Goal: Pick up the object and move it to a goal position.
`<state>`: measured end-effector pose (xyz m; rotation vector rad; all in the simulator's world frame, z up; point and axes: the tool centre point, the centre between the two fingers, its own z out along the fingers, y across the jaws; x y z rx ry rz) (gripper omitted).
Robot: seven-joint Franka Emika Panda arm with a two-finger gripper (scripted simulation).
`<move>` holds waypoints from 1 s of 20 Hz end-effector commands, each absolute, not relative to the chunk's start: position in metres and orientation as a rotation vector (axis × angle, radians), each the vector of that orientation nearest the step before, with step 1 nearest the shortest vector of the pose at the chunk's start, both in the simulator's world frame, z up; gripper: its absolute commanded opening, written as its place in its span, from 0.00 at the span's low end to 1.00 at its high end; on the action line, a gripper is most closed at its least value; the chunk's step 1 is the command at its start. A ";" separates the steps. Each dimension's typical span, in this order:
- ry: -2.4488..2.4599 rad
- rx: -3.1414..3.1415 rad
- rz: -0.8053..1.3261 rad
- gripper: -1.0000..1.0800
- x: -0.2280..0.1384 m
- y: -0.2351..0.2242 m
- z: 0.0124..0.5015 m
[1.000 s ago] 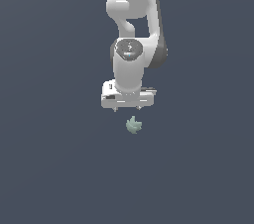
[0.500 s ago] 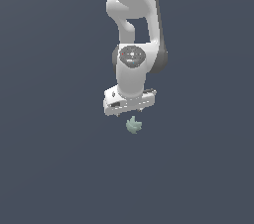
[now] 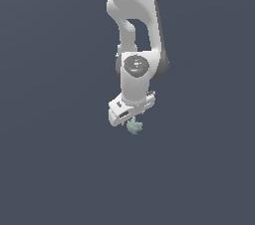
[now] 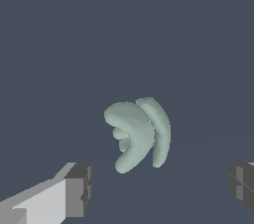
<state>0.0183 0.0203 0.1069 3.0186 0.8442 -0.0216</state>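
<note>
Centre frame, the tool [image 3: 133,119] hangs right over the pale green lump [image 3: 134,127], fingers [image 4: 79,190] spread wide apart, gripping nothing.

the arm [image 3: 133,30] runs off the exterior view's top edge, its base unseen. the gripper [image 3: 131,118] covers at most the top tip of the object [image 3: 134,127]; its fingertips are too small to make out there. in the wrist view, both fingers [image 4: 78,190] are cut by the frame's edges.
</note>
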 end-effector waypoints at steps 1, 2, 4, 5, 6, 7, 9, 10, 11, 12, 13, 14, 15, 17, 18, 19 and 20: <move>0.938 2.993 -0.015 0.96 0.020 0.023 0.102; 0.969 2.984 -0.014 0.96 0.021 0.024 0.100; 1.024 2.967 -0.010 0.96 0.022 0.026 0.097; 1.048 2.959 -0.008 0.96 0.023 0.026 0.096; 1.069 2.952 -0.007 0.96 0.023 0.027 0.095; 1.088 2.945 -0.005 0.96 0.024 0.028 0.094; 1.120 2.934 -0.003 0.96 0.025 0.029 0.092; 1.132 2.930 -0.002 0.96 0.025 0.029 0.091; 1.142 2.926 -0.001 0.96 0.025 0.029 0.091; 1.150 2.923 -0.001 0.96 0.025 0.030 0.090; 1.156 2.921 0.000 0.96 0.025 0.030 0.090; 1.159 2.920 0.000 0.96 0.025 0.030 0.090; 1.160 2.920 0.000 0.96 0.025 0.030 0.090; 1.153 2.922 -0.001 0.96 0.025 0.030 0.089; 1.153 2.922 -0.001 0.96 0.025 0.030 0.088; 1.154 2.922 -0.001 0.96 0.025 0.030 0.086; 1.154 2.922 -0.001 0.96 0.025 0.030 0.084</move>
